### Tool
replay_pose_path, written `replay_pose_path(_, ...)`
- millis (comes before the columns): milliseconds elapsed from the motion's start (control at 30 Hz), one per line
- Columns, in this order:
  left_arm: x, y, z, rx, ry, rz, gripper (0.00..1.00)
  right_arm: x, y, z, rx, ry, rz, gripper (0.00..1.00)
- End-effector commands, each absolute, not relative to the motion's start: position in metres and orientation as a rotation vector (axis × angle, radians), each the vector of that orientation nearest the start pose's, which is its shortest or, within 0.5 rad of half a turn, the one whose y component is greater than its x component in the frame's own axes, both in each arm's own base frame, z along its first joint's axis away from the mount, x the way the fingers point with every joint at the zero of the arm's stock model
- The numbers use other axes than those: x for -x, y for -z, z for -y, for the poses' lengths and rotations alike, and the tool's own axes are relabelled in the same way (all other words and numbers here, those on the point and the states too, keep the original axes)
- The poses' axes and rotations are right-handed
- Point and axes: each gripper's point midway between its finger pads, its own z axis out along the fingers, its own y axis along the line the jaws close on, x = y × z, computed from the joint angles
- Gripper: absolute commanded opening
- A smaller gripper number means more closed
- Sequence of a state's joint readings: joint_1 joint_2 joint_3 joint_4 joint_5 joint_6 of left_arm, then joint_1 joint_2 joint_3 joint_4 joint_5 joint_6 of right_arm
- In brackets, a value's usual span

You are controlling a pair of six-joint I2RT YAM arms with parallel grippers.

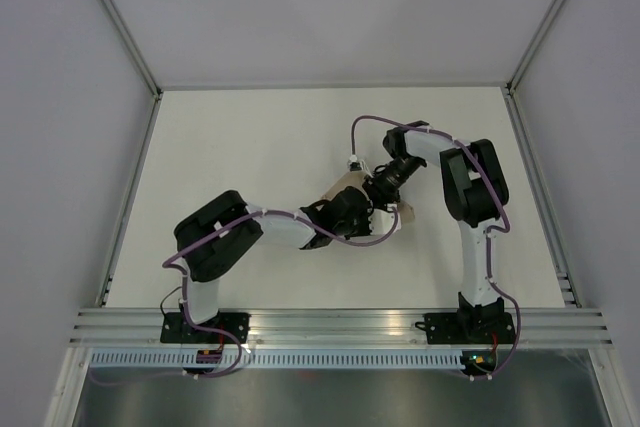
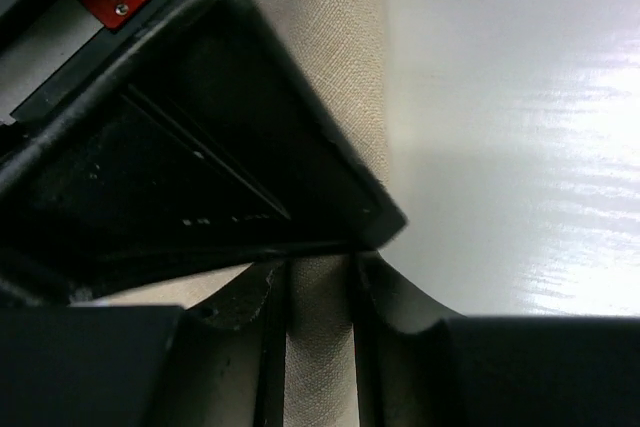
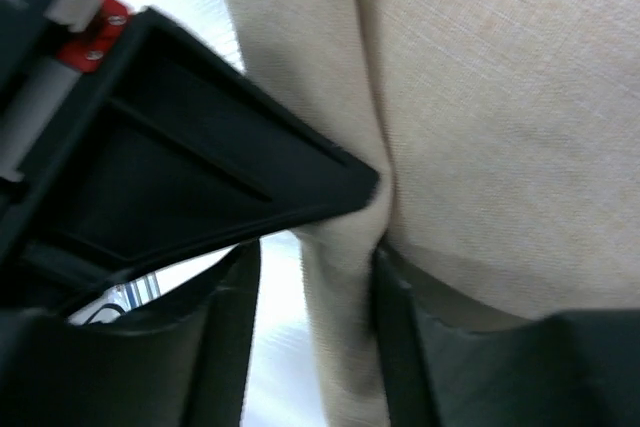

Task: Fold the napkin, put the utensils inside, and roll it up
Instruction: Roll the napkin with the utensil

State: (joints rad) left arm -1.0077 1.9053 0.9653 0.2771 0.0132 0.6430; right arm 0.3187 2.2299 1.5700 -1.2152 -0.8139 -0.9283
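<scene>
The white surface is carrying the beige napkin near its middle, and your two arms are meeting over the napkin. Your left fingers are pinching a narrow rolled strip of the napkin. Your right fingers are standing parted around a fold of the napkin, one touching it, the other just clear.

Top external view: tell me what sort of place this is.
Probably a robotics lab test cell: a left arm and a right arm bolted to an aluminium rail at the edge of a white table, boxed in by plain grey walls.
</scene>
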Motion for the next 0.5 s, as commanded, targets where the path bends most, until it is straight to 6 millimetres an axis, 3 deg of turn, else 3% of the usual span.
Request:
replay_pose_path(0,-0.209,0.056,0.366,-1.787,0.511,-1.853,0.02,-0.287,0.020,-0.185,1.701,-1.052,-2.403,0.55)
replay_pose_path(200,-0.194,0.062,0.370,-1.745,0.636,-1.933,0.02,-0.302,-0.015,-0.192,1.561,-1.069,-2.340,0.67)
replay_pose_path(300,-0.190,0.062,0.369,-1.732,0.682,-1.961,0.02,-0.327,-0.022,-0.189,1.386,-0.999,-2.352,0.69)
replay_pose_path(467,-0.188,0.061,0.365,-1.694,0.733,-2.013,0.02,-0.373,-0.043,-0.166,1.081,-0.889,-2.326,0.72)
